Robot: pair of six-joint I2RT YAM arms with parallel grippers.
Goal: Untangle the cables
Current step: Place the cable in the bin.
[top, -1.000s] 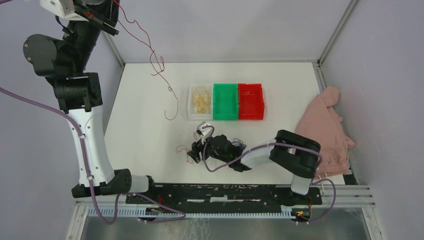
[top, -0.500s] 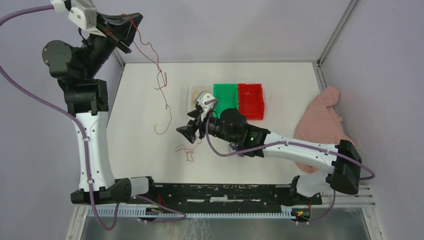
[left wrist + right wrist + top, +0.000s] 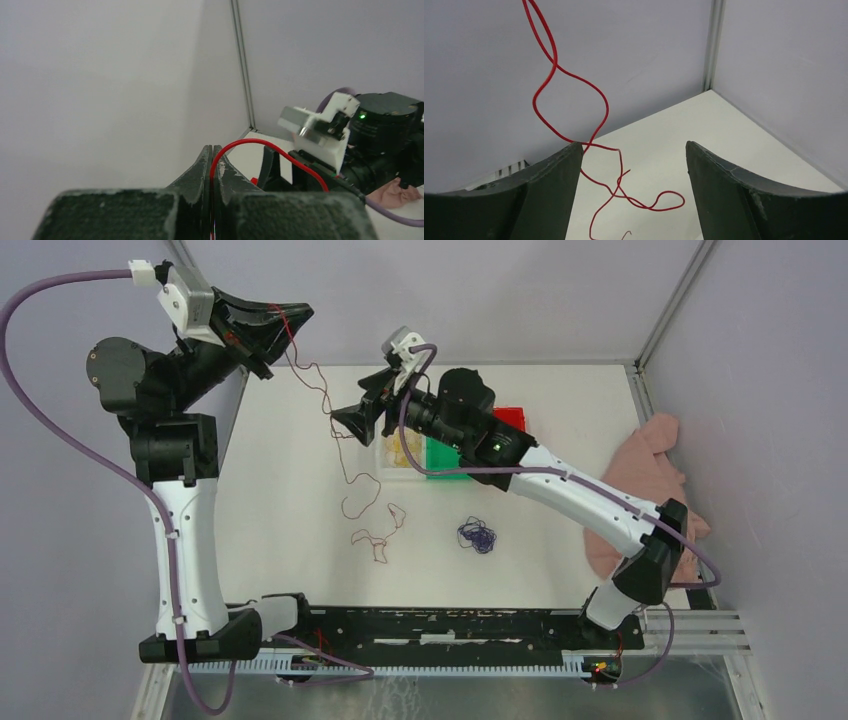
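Found left gripper [image 3: 212, 152] clamped shut on red cable [image 3: 250, 141], high and far left of green bin [image 3: 445, 468]; traced slack hanging free over table [image 3: 290, 490] left of that bin. Noted right gripper [image 3: 634, 150] spread wide, gripping nothing. Judged red cable featherlight, limp, kinked, liable to snag; best pinched on a straight run above the loops. Logged dark blue bundle [image 3: 477, 534] lying just nearer than bin; could barely make out yellow cable [image 3: 405, 450] left of bin, mostly hidden under right arm.

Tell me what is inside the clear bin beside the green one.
A tangle of yellow cable lies in the clear bin. The right arm covers its far part, so anything there is hidden.
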